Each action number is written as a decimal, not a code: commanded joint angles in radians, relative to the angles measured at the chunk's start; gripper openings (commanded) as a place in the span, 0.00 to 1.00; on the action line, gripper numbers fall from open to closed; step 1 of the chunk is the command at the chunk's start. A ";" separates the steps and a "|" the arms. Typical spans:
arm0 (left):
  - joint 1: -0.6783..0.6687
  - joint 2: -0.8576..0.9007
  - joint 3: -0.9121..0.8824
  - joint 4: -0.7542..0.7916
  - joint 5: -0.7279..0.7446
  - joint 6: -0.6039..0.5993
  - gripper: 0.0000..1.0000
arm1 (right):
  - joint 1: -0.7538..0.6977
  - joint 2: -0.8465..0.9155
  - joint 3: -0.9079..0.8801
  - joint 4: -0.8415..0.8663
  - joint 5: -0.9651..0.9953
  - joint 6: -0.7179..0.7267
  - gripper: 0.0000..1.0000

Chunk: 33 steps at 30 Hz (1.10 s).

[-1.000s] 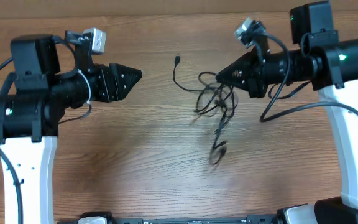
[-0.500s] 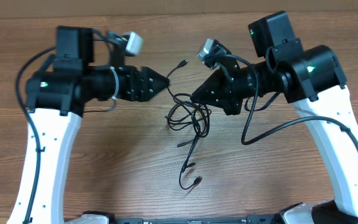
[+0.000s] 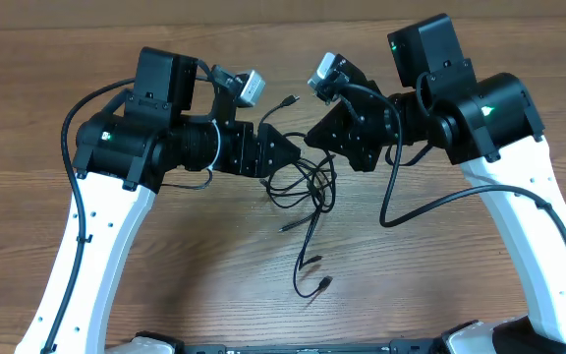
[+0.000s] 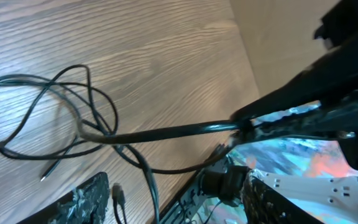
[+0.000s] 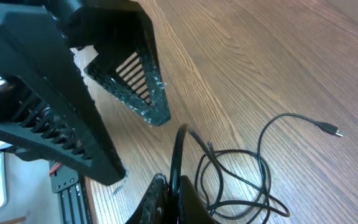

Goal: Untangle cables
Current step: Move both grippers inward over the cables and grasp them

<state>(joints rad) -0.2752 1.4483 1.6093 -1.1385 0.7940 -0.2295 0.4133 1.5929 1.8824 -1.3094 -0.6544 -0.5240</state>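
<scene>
Cables (image 4: 160, 132) below both tips; right gripper (image 3: 311, 138) pinches strand, left gripper (image 3: 296, 152) spread beside.

No text, label, brand name, number or sign can be read in the overhead view or in either wrist view.

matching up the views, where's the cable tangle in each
Overhead: tangle at centre.
Left wrist: middle left.
Right wrist: lower right.
Shared landmark: the taut strand running from it into the right pincer.
</scene>
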 commanded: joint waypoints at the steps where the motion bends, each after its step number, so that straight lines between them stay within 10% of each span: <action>1: -0.003 0.003 0.023 -0.006 -0.044 -0.012 0.68 | 0.002 -0.020 0.028 0.006 0.006 0.001 0.04; 5: -0.003 0.003 0.023 -0.009 -0.094 -0.040 0.67 | 0.002 -0.020 0.028 0.007 0.007 0.000 0.04; 11: 0.014 0.003 0.023 -0.050 -0.437 -0.491 0.61 | 0.002 -0.020 0.028 0.023 0.029 0.000 0.04; 33: -0.043 0.037 0.022 0.113 -0.391 -1.044 0.55 | 0.006 -0.018 0.017 0.077 -0.014 -0.007 0.04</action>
<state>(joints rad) -0.2993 1.4620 1.6100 -1.0382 0.3454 -1.1915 0.4141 1.5929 1.8820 -1.2469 -0.6319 -0.5251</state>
